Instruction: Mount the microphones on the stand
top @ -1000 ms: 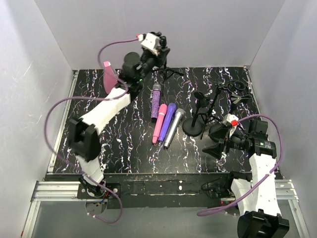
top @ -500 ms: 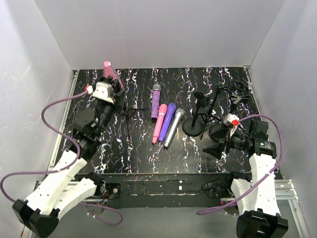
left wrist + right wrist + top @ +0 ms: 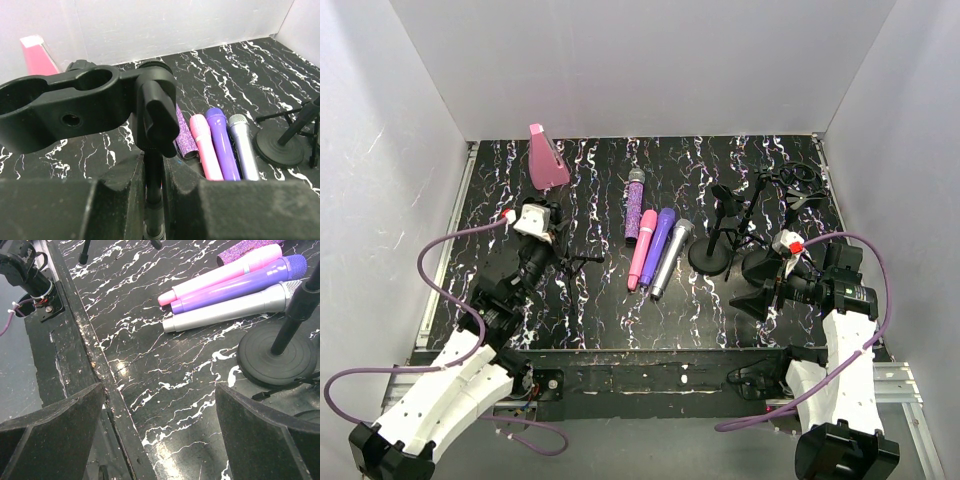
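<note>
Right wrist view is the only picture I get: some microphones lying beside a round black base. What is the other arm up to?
Observer: The left gripper is shut on the thin pole of a small tripod stand, close to the left of the microphones.
Operator: Is a microphone fixed on that stand?
Observer: No, its clip is empty. The glittery purple microphone, pink microphone, plain purple microphone and silver-grey microphone all lie in a row on the table.
Operator: Anything else I can't see?
Observer: A pink wedge-shaped block stands at the back left of the table.
</note>
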Robot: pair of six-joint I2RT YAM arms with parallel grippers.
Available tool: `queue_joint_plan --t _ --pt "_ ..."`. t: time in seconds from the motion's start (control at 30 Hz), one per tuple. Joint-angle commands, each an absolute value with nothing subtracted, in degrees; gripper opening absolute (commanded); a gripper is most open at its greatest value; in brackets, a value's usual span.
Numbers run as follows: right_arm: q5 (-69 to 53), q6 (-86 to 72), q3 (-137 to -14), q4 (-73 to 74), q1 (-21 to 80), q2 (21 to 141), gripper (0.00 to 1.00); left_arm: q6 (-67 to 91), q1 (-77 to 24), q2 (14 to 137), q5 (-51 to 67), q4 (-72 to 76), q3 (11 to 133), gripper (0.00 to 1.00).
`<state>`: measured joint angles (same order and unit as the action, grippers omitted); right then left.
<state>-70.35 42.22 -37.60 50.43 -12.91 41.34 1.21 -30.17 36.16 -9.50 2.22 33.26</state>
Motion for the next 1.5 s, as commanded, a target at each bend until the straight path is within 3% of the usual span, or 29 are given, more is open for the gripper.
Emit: queue_joint_plan --t 0.0,1.1,1.37,1.47 --pt "-71.9 42.4 -37.4 49.3 -13.4 40.9 0.98 0.3 -30.1 35.1 -9.9 9.3 31.9 0.0" --pt "-72.0 42.7 -37.0 49.4 -13.7 40.7 0.98 3.0 -30.1 34.5 -10.5 8.8 27.6 0.02" --pt "-72.1 42.8 -37.0 49.5 -13.7 40.7 0.98 3.6 -30.1 34.1 -10.3 8.1 27.8 0.09" --pt "-72.2 42.9 -37.1 49.6 -13.7 40.6 0.98 4.0 -30.1 33.8 -10.2 7.3 28.0 0.19"
